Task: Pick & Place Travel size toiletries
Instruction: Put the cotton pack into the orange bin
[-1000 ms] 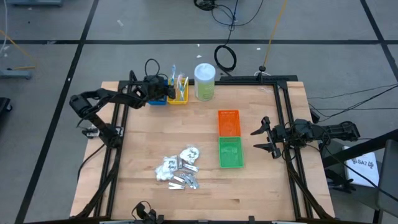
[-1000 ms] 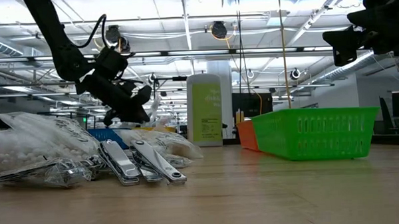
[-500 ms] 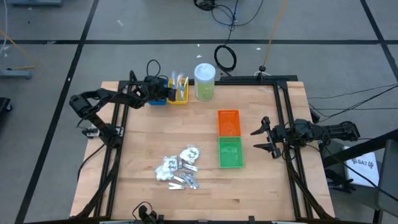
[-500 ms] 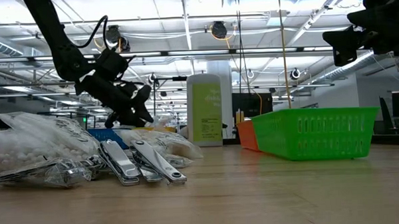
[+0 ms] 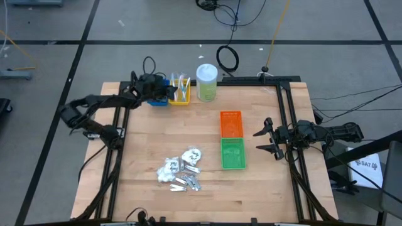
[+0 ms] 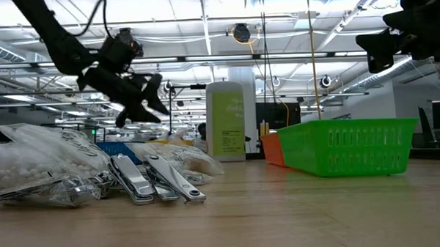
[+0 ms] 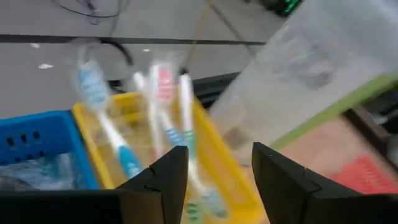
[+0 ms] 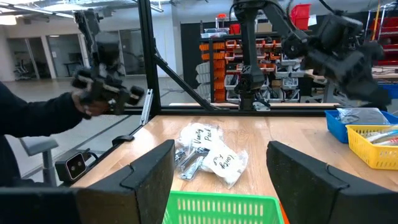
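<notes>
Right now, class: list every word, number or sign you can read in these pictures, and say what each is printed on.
"BA7": apparently the start of the print on the white tag beside the right arm's base; the rest is too small to read.
White packets: cursive print, "Vanity Pack".
Tall jar: faint marks on its green label, unreadable.
No other text can be read.
</notes>
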